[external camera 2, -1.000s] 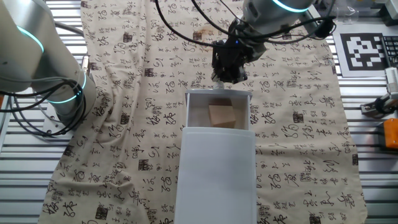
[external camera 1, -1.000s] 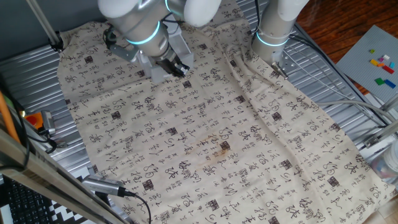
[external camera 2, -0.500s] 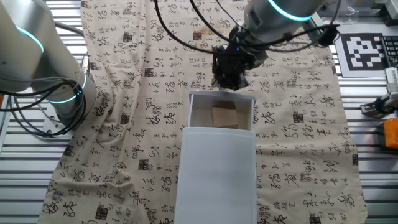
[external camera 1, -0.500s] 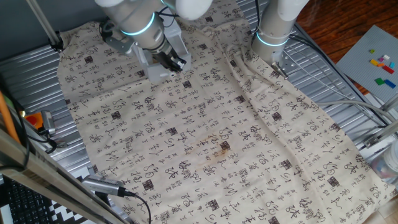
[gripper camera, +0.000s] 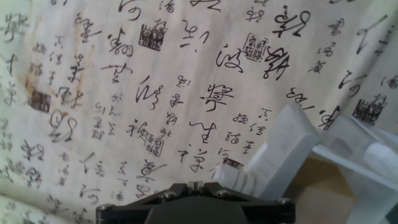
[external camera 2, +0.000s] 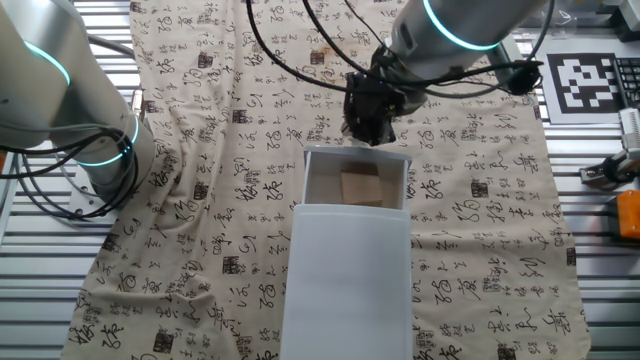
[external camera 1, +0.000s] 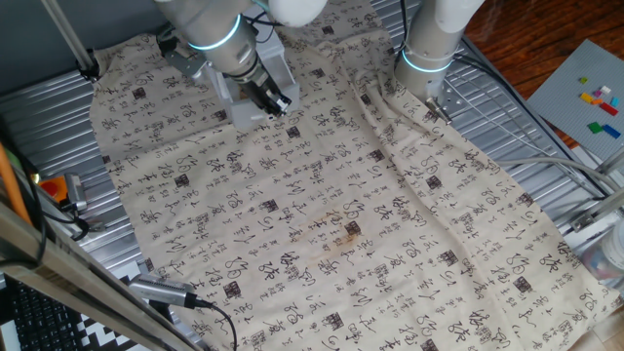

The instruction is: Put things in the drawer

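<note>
The white drawer [external camera 2: 348, 280] stands at the near middle of the cloth, its tray [external camera 2: 308, 180] slid out toward the far side. The light-tan wooden cube [external camera 2: 360, 186] lies inside the tray. My gripper [external camera 2: 368, 128] hangs just beyond the tray's front wall, above the cloth, with its fingers together and nothing between them. In the one fixed view the gripper [external camera 1: 275, 101] is at the upper left. In the hand view the closed fingertips [gripper camera: 194, 185] point at the cloth, and the tray's front wall [gripper camera: 289, 152] is at the lower right.
A second arm [external camera 2: 60, 90] stands at the left edge of the cloth, also in the one fixed view [external camera 1: 434, 39]. An orange-brown stain [external camera 1: 346, 234] marks the cloth. Cables loop above the gripper [external camera 2: 290, 40]. A marker board [external camera 2: 590, 85] lies at the right.
The gripper has stayed about where it was, by the tray's front. The cube stays in the tray, which sits about where it was.
</note>
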`<state>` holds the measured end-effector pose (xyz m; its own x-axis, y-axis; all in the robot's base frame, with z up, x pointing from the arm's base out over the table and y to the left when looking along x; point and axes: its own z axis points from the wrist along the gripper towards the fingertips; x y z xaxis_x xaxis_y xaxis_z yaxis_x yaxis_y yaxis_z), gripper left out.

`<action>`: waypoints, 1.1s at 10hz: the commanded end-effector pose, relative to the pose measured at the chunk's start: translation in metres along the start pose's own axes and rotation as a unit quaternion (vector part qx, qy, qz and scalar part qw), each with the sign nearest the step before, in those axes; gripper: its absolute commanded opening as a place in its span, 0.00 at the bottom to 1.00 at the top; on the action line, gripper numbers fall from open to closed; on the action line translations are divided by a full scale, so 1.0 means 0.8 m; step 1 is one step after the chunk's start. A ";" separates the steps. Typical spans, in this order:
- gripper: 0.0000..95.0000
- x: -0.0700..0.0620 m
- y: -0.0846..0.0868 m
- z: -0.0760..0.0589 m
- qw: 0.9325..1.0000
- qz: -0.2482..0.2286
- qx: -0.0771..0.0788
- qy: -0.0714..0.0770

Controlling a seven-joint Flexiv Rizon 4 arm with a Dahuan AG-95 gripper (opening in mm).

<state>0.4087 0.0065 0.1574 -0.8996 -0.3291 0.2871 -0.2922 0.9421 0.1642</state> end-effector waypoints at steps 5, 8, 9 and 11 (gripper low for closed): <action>0.00 -0.012 -0.007 -0.001 1.000 0.004 0.007 0.000; 0.00 -0.009 -0.014 -0.003 1.000 0.003 0.004 -0.001; 0.00 -0.009 -0.014 -0.003 1.000 0.003 0.006 0.000; 0.00 -0.007 -0.018 -0.005 1.000 0.001 0.005 0.003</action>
<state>0.4194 -0.0053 0.1571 -0.8980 -0.3282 0.2930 -0.2939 0.9431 0.1558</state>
